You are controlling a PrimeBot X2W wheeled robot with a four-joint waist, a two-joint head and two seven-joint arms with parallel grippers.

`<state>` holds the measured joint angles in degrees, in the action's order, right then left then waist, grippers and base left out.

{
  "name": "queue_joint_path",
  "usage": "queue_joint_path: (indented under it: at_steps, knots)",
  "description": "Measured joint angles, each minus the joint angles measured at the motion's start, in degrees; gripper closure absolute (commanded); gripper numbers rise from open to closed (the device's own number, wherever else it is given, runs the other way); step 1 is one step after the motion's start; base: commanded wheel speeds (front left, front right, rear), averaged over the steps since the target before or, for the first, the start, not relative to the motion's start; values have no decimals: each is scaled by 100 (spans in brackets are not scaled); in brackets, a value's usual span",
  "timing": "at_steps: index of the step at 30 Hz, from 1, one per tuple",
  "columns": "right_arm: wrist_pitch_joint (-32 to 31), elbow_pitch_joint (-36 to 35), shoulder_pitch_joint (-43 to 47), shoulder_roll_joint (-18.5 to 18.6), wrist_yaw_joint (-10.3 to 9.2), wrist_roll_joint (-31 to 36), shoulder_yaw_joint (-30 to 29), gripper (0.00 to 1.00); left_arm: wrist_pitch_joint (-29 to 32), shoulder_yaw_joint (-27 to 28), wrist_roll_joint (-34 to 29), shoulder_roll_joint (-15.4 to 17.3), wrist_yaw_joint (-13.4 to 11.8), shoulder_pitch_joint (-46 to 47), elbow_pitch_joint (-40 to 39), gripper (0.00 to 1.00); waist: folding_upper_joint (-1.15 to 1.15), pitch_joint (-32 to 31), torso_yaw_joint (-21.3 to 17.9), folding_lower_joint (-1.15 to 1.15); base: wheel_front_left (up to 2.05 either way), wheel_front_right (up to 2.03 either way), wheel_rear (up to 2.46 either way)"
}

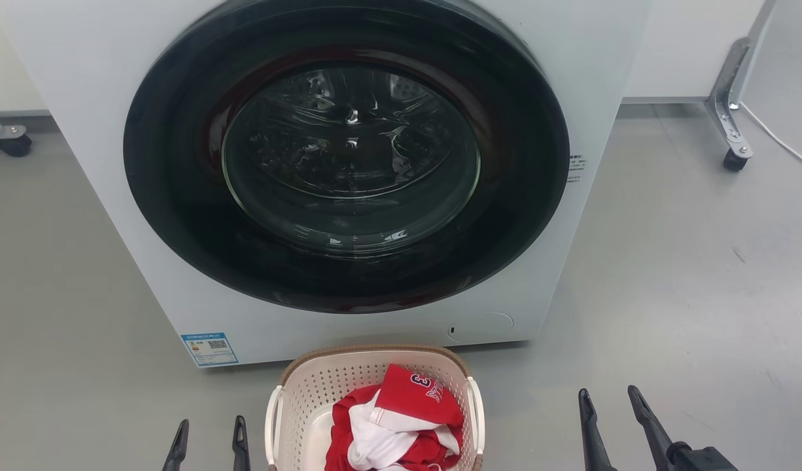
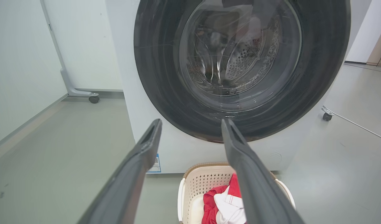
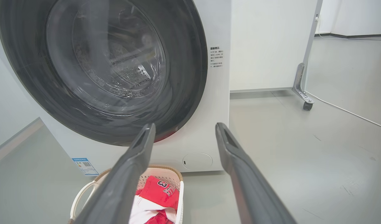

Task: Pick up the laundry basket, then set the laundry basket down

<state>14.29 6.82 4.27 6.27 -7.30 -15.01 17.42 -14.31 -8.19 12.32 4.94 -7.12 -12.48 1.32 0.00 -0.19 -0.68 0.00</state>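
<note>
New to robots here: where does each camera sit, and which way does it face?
Head view: on the head, looking down at washer and laundry basket; left gripper and right gripper below.
Left wrist view: left wrist, facing the washer along its open fingers.
Right wrist view: likewise, from the right.
All share washer and basket.

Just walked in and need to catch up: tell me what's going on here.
A two-armed robot faces a front-loading washer with its door shut. The laundry basket sits on the grey floor right in front of it, holding red and white clothes. Nothing is being handled: the left gripper and right gripper are both open and empty, flanking the basket, the left one closer to it. The pickup has not begun.
</note>
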Motion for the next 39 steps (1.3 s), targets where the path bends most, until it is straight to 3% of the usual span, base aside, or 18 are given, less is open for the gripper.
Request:
queue_joint_path:
  at_steps: [29, 30, 39]
  knots:
    - [-4, -249, 19, -110, 0, 186, -141, 0, 1, 156, -303, -116, 0, -101, -192, 0, 0, 77, -19, 0, 0, 0, 0]
    - [-11, -204, 19, -113, 0, 183, -136, 100, 9, 155, -290, -124, 7, -98, -142, 100, 0, 77, -19, 0, 0, 0, 0]
    - [-67, 119, 94, -151, 35, 9, -188, 100, 65, 185, -119, -146, 62, -96, 191, 100, 0, 78, -16, 0, 0, 0, 0]
